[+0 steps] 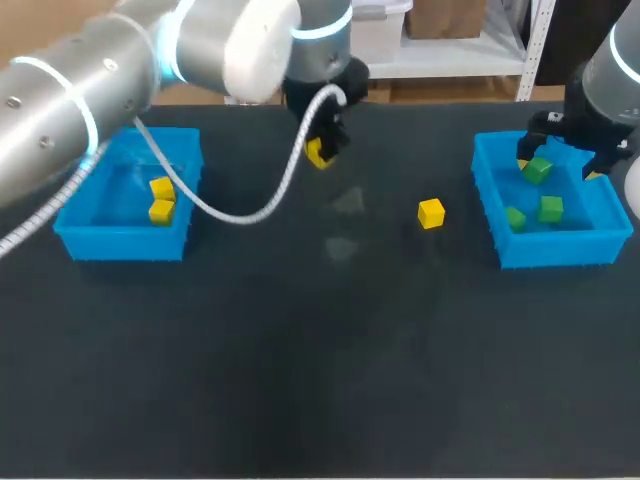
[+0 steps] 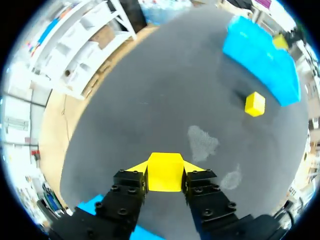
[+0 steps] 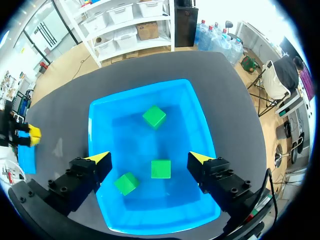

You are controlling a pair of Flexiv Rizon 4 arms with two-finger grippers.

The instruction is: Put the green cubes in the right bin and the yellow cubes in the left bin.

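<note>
Grips a yellow cube (image 2: 165, 167) in the left tool (image 2: 165, 175) above the counter (image 1: 300, 350), left bin (image 1: 120, 243) well apart to its left; holds right tool (image 3: 150, 159) open, empty, over right bin (image 3: 125, 135).

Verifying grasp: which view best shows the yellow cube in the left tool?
Left wrist view: yellow cube large, pinched between both fingers. Head view: small, partly hidden. Right wrist view: distant speck.
</note>
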